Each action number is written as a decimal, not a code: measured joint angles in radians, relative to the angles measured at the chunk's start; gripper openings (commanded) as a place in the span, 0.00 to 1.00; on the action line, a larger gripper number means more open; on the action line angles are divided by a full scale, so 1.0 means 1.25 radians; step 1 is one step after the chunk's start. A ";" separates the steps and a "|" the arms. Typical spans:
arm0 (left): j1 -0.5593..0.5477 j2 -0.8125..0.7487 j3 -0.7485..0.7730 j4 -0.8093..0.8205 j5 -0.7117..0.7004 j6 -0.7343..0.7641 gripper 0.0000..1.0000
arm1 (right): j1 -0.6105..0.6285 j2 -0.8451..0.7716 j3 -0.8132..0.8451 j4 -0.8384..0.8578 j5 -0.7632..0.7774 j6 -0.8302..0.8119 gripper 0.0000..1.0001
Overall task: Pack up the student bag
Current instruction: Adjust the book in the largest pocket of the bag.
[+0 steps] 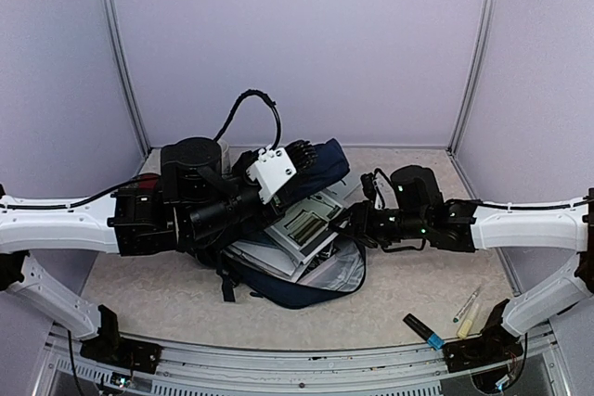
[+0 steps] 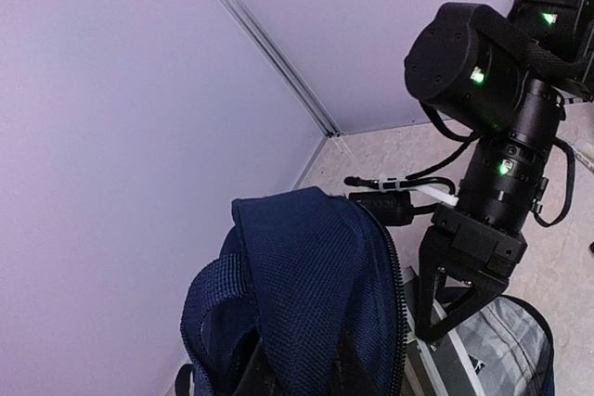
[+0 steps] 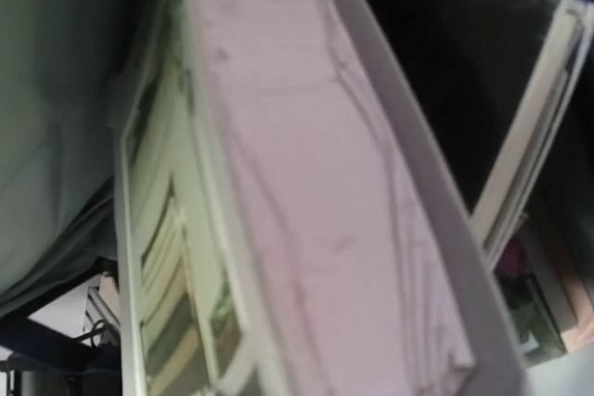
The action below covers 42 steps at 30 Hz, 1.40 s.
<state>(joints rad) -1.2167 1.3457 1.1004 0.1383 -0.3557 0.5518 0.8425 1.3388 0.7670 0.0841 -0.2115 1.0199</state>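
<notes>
Top external, left pincer (image 1: pixel 299 153) pinching student bag (image 1: pixel 306 292) flap, books (image 1: pixel 302 224) inside.

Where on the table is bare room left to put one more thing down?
Bare table lies near left, between the backpack and the left edge. The centre is crowded with the backpack and books. Pens occupy near right.

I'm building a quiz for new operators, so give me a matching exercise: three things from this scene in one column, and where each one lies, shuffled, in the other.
Things:
1. dark navy fabric backpack
2. white-covered rectangular book
3. black marker pen with blue cap

Places:
A. loose on the beige table, near its front right corner
B. sticking out of the bag's opening
C. centre of the table

Pairs: 1-C, 2-B, 3-A
</notes>
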 measured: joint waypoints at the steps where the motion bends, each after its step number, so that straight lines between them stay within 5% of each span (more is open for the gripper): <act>1: -0.005 0.000 0.000 -0.001 0.000 0.013 0.00 | 0.000 0.006 0.005 -0.005 0.000 0.000 0.37; 12: -0.064 0.002 0.010 -0.003 -0.052 0.171 0.00 | 0.000 0.107 0.099 -0.011 -0.017 0.016 0.39; 21: -0.043 -0.005 0.012 0.034 -0.063 0.175 0.00 | 0.000 0.107 0.056 0.053 -0.006 0.061 0.40; 42: 0.068 -0.071 -0.044 0.100 0.022 -0.130 0.00 | 0.005 0.377 0.298 0.181 0.010 0.056 0.54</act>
<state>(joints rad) -1.1313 1.2568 1.0458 0.2634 -0.3279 0.3893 0.8486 1.8099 1.1397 0.3099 -0.1986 1.0901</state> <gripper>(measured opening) 0.096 0.515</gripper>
